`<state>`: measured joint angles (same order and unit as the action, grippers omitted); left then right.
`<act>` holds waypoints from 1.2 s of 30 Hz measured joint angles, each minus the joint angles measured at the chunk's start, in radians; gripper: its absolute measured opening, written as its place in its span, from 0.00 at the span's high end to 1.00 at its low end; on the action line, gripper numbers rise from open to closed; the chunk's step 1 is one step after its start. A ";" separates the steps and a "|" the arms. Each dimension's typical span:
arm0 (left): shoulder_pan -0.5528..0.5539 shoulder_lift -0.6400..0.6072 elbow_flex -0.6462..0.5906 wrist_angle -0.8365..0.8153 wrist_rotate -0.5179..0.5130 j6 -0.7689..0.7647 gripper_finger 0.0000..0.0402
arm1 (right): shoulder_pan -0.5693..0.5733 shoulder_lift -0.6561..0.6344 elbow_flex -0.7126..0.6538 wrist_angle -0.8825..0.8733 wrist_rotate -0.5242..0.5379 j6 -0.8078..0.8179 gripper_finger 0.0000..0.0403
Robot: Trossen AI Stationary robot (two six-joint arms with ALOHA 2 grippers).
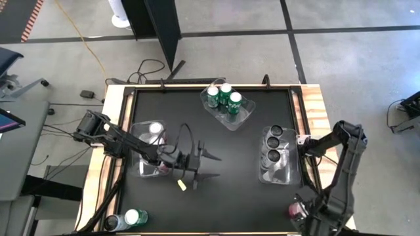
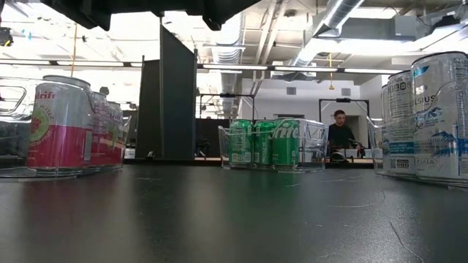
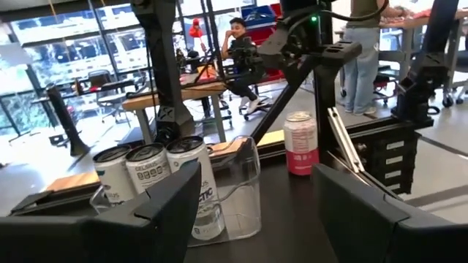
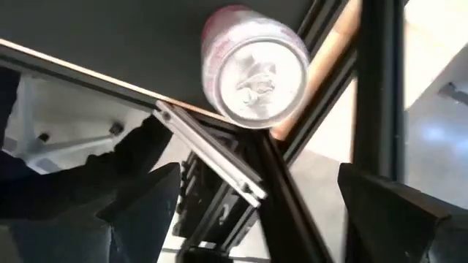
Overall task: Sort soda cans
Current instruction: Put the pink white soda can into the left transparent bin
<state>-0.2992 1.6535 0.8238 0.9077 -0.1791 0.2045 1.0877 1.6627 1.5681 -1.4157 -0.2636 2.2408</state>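
Observation:
Three clear bins hold soda cans: pink cans [image 1: 155, 131] in the left bin, green cans [image 1: 225, 96] in the far bin, dark-topped pale cans [image 1: 273, 145] in the right bin. A lone pink can [image 1: 295, 211] stands upright at the table's near right corner. In the right wrist view it shows from above as the pink can [image 4: 256, 69]. My right gripper [image 4: 256, 212] hovers open above it, clear of it. My left gripper [image 1: 215, 166] is open over the table's middle, pointing right and holding nothing. A green can [image 1: 136, 216] and a dark can [image 1: 113, 223] stand at the near left corner.
The left bin [image 1: 139, 167] sits just behind my left gripper, and the right bin [image 1: 289, 176] lies ahead of it across bare black tabletop. The wooden table edge and metal frame [image 4: 219, 161] run close beside the lone pink can. People show in the room beyond.

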 joint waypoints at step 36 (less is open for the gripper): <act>0.000 0.000 0.000 -0.043 0.000 0.021 0.37 | 0.004 0.012 -0.247 0.155 0.077 -0.047 0.03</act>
<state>-0.2996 1.6535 0.8238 0.8650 -0.1787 0.2256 1.0912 1.6745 1.3212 -1.2603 -0.1867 2.1941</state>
